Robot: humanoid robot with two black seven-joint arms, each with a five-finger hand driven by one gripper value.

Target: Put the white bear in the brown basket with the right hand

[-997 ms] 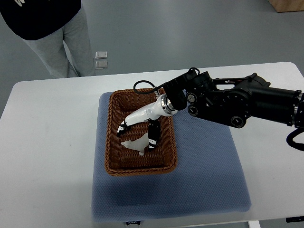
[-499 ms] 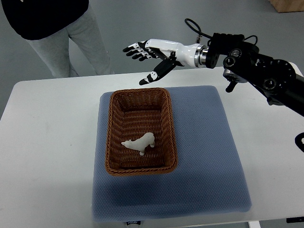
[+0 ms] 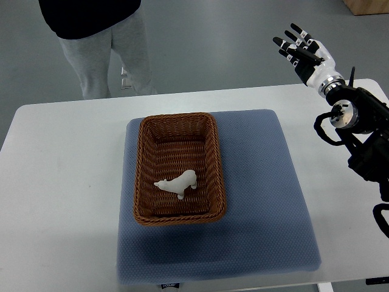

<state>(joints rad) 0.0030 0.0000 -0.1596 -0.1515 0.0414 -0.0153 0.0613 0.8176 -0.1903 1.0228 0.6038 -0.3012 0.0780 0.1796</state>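
right robot hand [image 3: 304, 50] withdrawn; white bear [image 3: 178, 182] unobscured.

White table, blue mat, person behind.

White table [image 3: 67, 182] fills most of frame, rounded corners at upper left and upper right. Blue-grey textured mat [image 3: 261, 201] lies flat on it, centre to lower centre, rounded corners, its near edge close to the table's front edge; small dark label tab [image 3: 171, 284] at that edge. Person [image 3: 103, 42] stands beyond the table, upper left: dark top, light grey trousers, cut off by frame top. Grey floor [image 3: 213, 42] behind; floor socket plate partly hidden by a leg. Brown wooden corner [image 3: 368, 6] at top right.
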